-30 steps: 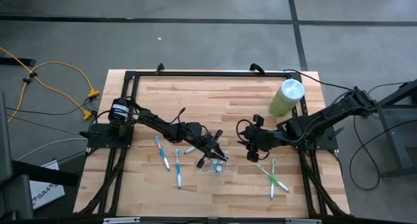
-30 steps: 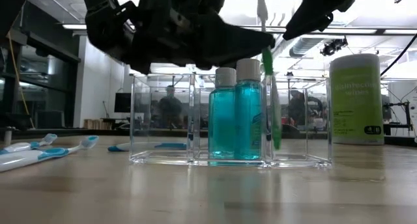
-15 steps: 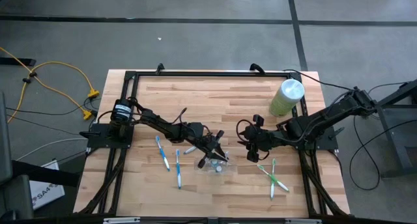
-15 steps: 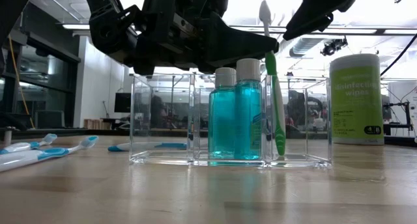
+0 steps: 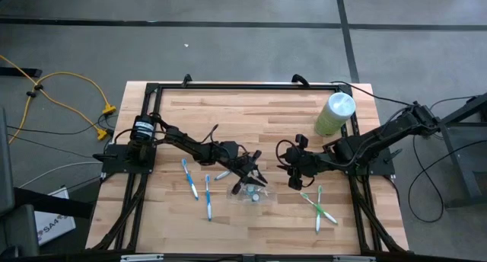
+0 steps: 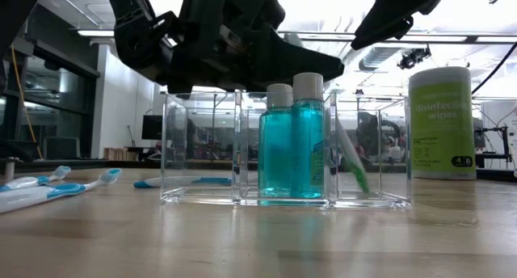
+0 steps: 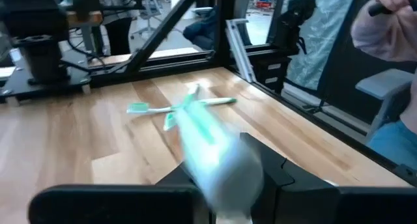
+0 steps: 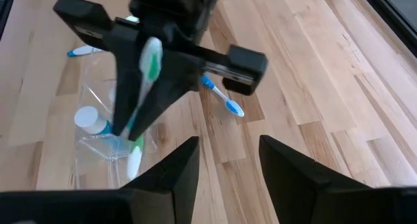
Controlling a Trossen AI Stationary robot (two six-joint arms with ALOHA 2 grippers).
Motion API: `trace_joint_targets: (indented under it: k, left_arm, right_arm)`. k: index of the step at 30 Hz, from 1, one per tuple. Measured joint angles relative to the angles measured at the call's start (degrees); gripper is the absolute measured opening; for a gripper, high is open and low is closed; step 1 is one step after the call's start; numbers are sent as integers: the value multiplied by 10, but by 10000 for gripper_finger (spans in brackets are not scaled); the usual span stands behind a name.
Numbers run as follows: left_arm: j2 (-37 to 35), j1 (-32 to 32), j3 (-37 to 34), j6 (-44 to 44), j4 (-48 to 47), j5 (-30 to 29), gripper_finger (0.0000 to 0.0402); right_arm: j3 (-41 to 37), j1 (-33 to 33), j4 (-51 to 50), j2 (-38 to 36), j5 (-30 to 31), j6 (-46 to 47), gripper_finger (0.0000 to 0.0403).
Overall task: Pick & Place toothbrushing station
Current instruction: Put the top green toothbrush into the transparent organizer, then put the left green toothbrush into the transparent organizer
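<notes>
Now your counter carries the toothbrushing station near its middle, two teal bottles inside; the left gripper hovers over it, jaws apart, while the right gripper waits just right, jaws apart.

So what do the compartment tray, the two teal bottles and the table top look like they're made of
The clear rectangular compartment tray looks like glossy acrylic or similar hard plastic: the room shows straight through its walls, and its edges catch light. The two teal bottles with white caps appear to be transparent plastic holding teal liquid. The pale table top looks like sealed wood planks, with visible grain, seams and a soft sheen.
</notes>
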Motion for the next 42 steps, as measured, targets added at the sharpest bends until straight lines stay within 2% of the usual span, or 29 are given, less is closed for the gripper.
trace_joint_targets:
  k: [7,11,15,19,26,31,42]
  left_arm:
    - [0,19,0,-33,1,32,65]
    - [0,20,0,-32,1,34,100]
    - [-1,20,0,-33,1,64,137]
    - [-1,19,0,-34,2,85,156]
    - [-1,29,0,-25,2,86,159]
    - [-2,45,0,-34,4,111,159]
    - [-68,50,0,-35,-17,160,159]
  right_arm:
    - [0,0,0,0,-7,0,151]
    - [0,0,0,0,-11,0,151]
    - [0,0,0,0,-11,0,151]
    - [0,0,0,0,-11,0,151]
    - [0,0,0,0,-13,0,151]
    - [0,0,0,0,-15,0,151]
    - [0,0,-4,0,-15,1,151]
